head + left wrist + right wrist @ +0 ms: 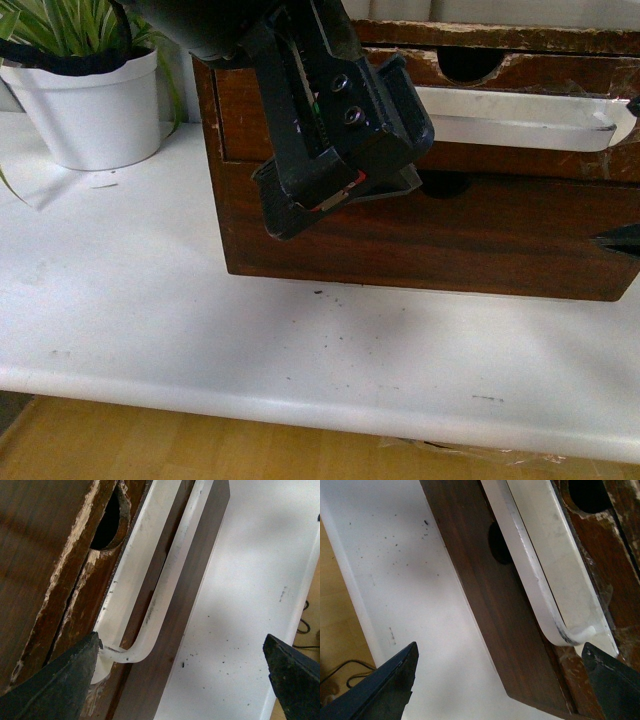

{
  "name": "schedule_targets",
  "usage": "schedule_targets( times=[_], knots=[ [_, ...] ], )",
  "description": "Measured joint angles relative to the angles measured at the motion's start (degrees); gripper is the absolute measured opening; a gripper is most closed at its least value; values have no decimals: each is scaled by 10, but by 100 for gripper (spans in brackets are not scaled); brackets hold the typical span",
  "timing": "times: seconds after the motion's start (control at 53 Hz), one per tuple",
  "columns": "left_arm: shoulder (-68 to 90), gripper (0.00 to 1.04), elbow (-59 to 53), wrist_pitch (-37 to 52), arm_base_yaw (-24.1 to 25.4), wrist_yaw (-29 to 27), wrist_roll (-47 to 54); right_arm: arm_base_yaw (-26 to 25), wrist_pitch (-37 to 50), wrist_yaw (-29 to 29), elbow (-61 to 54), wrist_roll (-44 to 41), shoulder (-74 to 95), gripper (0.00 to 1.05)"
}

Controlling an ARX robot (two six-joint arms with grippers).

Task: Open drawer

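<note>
The drawer (540, 72) is the upper, scuffed dark brown front of a wooden chest, with a half-round notch (470, 62) and a long white bar handle (520, 120). My left gripper (340, 150) hangs open in front of the drawer's left part. In the left wrist view the gripper (182, 680) spans the handle's bent end (145, 635), which lies close to one finger (60, 680). My right gripper (630, 172) is open at the picture's right edge. In the right wrist view it (500, 685) spans the handle's other end (560, 630). Neither gripper holds anything.
Below is a plain dark drawer front (450, 235) with its own notch (445, 183). The chest stands on a white table (200, 320) with dark specks. A plant in a white pot (90, 105) stands at the back left. Wooden floor (150, 440) lies past the table's front edge.
</note>
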Motion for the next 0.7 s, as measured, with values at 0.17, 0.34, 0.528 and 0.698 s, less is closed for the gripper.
schedule_targets(
  times=[0.17, 0.34, 0.528, 0.698],
  knots=[
    [16, 98, 7, -1, -6, 4, -1, 14, 11, 7, 1, 3, 18, 96],
    [29, 98, 11, -2, -15, 11, -6, 17, 28, 12, 12, 12, 39, 96],
    [44, 98, 21, -1, -25, 16, -14, 17, 37, 14, 16, 17, 54, 96],
    [55, 98, 27, -16, -31, 6, -19, 19, 44, 17, 17, 17, 62, 96]
  ],
)
